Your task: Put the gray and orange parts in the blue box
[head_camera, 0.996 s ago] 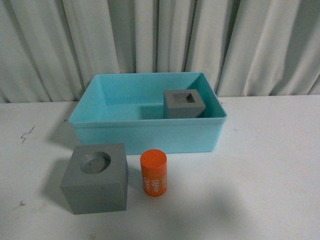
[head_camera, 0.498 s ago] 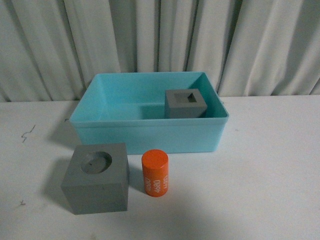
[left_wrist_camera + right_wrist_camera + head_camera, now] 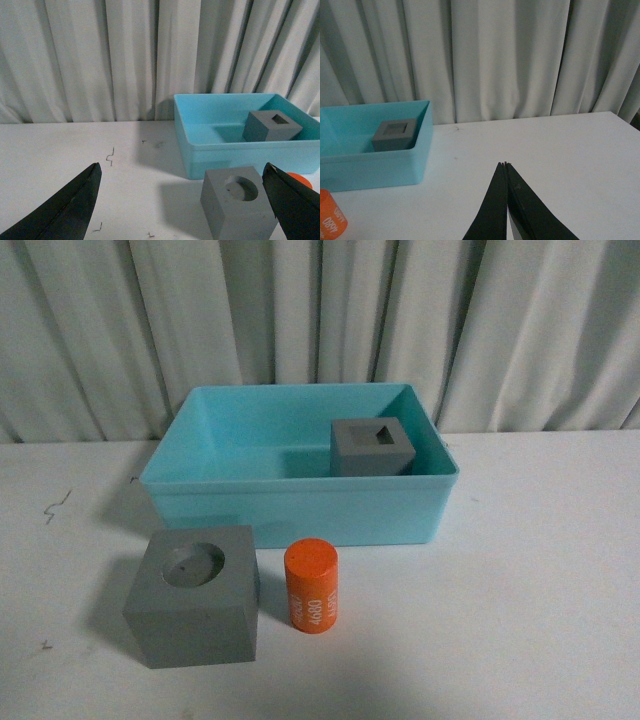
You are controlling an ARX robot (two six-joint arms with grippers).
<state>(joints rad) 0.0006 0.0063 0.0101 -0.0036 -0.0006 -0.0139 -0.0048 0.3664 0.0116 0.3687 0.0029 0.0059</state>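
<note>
A gray cube with a round recess (image 3: pixel 195 608) (image 3: pixel 238 201) stands on the white table in front of the blue box (image 3: pixel 300 508) (image 3: pixel 225 155) (image 3: pixel 370 170). Beside it on the right, an orange cylinder (image 3: pixel 311 586) (image 3: pixel 330 222) stands upright with white lettering; in the left wrist view only its top edge (image 3: pixel 300 180) shows. A second gray cube, with a square recess (image 3: pixel 371 446) (image 3: pixel 272 125) (image 3: pixel 395 134), sits inside the box at its right end. My left gripper (image 3: pixel 182 175) is open, well short of the round-recess cube. My right gripper (image 3: pixel 505 164) is shut on nothing, over bare table right of the box. Neither arm shows in the front view.
A pale pleated curtain (image 3: pixel 320 320) hangs close behind the box along the table's far edge. Small dark marks (image 3: pixel 110 156) lie on the tabletop left of the box.
The front view has shifted very slightly, so everything sits a few pixels further right. Nothing on the table has moved.
</note>
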